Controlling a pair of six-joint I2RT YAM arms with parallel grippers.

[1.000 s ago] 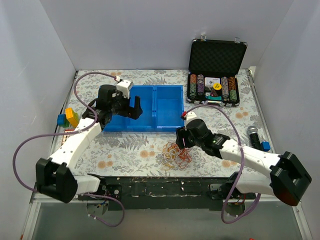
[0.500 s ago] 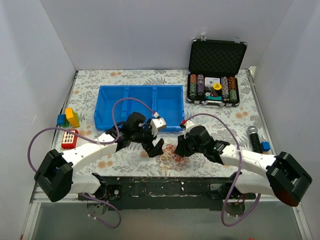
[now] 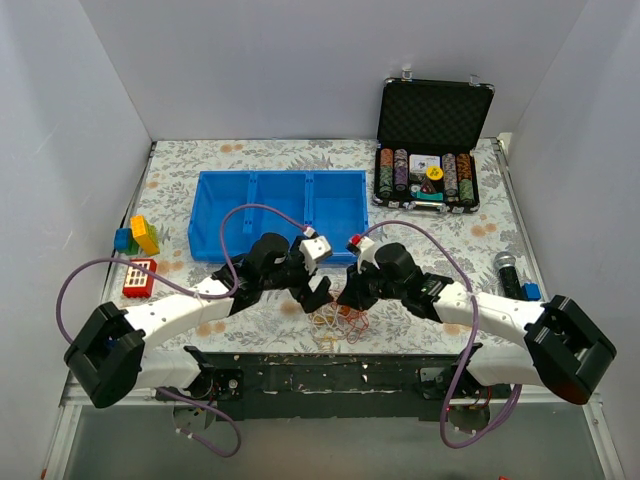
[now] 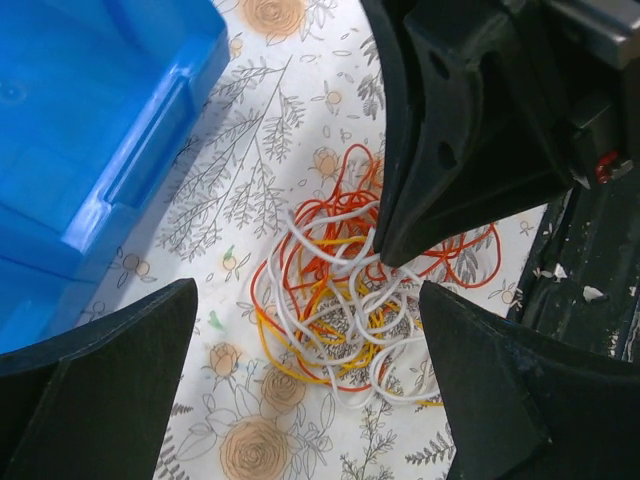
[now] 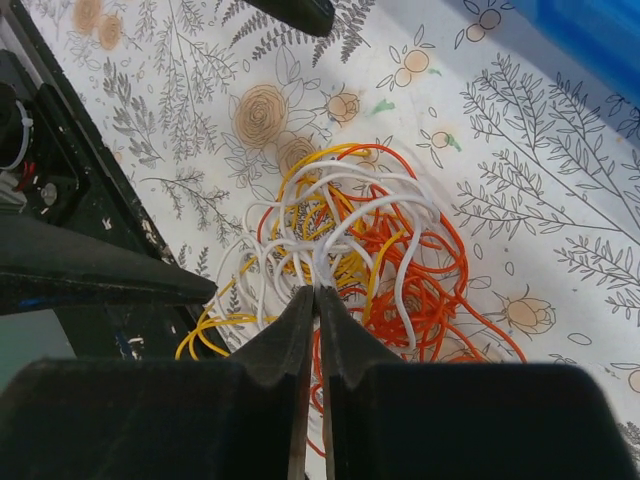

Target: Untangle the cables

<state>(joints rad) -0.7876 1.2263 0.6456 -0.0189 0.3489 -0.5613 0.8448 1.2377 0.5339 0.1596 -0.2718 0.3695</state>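
Observation:
The cables lie as one tangle of white, red and orange-yellow cords on the flowered table, near its front edge. In the right wrist view my right gripper is shut, its tips pinching white strands at the middle of the cables. In the left wrist view my left gripper hangs open above the cables, one finger on each side of the heap, touching nothing. The right gripper's black fingers reach into that view from the top right. From above, both grippers meet over the tangle, left gripper and right gripper.
A blue divided bin stands behind the tangle. An open case of poker chips is at the back right. Toy blocks and a red block lie at the left, a microphone at the right. The table's dark front edge runs close below the cables.
My left arm swung from the blue bin down to the tangle, jaws still wide. My right gripper moved across to the cables and closed on white strands.

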